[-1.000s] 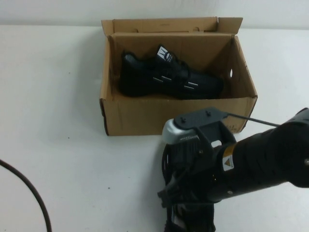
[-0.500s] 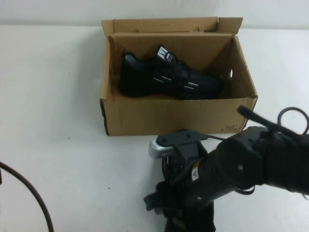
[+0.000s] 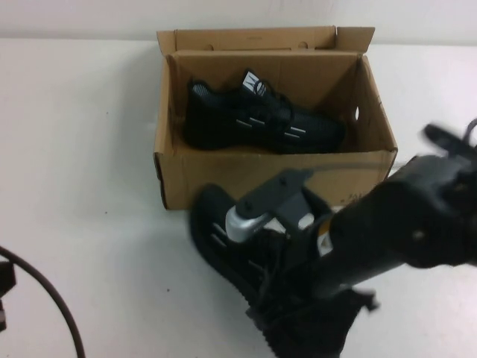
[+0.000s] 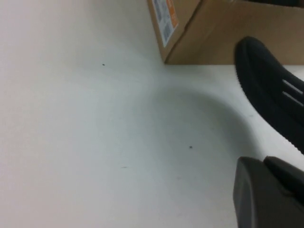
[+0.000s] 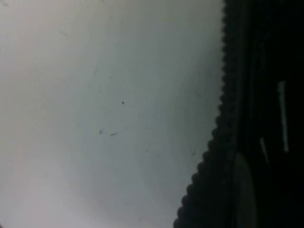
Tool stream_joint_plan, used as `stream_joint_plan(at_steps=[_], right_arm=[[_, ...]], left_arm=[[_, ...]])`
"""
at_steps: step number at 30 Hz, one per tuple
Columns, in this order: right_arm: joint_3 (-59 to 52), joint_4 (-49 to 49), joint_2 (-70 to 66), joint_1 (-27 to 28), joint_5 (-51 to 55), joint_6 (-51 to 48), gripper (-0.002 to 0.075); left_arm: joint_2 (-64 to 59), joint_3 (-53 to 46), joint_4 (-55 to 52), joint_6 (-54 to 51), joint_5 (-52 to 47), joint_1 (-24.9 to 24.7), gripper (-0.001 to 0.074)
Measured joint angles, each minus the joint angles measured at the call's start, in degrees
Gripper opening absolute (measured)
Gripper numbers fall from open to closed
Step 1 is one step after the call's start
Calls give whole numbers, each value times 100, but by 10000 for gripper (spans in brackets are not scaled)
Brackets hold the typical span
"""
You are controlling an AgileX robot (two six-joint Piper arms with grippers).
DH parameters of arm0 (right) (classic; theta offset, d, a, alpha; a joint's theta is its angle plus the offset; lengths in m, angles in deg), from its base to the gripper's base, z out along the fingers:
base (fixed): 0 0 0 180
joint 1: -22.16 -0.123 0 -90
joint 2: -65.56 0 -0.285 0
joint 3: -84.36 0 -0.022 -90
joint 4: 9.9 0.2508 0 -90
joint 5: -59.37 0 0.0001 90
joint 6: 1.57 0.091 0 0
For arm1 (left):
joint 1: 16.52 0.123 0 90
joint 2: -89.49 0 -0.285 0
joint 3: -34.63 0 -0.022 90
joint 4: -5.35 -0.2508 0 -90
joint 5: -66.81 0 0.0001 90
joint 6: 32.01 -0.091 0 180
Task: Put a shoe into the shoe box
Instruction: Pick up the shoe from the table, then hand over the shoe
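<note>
Matt brown corrugated cardboard shoe box [image 3: 223, 179]; black mesh cloth shoe [image 3: 216, 239] with toothed rubbery sole; smooth matt white table [image 3: 89, 186].

Even, soft light falls from overhead on the plain white table [image 3: 97, 186], which shows no glare. The open brown corrugated cardboard shoe box [image 3: 223, 179] is fairly sharp, its inside dimmer, so the black mesh sneaker inside it [image 3: 261, 119] loses detail. Just in front of that box the dark right arm [image 3: 402, 224] is smeared with motion blur. A broad soft shadow [image 4: 199, 114] lies on the table beside the box's corner. The toothed black sole [image 5: 213, 156] is soft, out of focus.
</note>
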Motion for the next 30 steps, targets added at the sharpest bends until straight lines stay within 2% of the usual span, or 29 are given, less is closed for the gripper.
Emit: stream_joint_plan(at_steps=[8, 11, 18, 30], right_arm=[[625, -489, 853, 0, 1093, -2471, -1], [749, -921, 1048, 0, 1445, -3082, -2], [786, -2037, 1352, 0, 1589, -3329, -2], [784, -2135, 1557, 0, 1765, -3355, -2]], left_arm=[[0, 0, 1418, -348, 7, 0, -4], [-67, 0, 1788, -444, 85, 0, -4], [-762, 0, 2701, -743, 129, 0, -4], [-3227, 0, 5970, -3249, -497, 0, -4]])
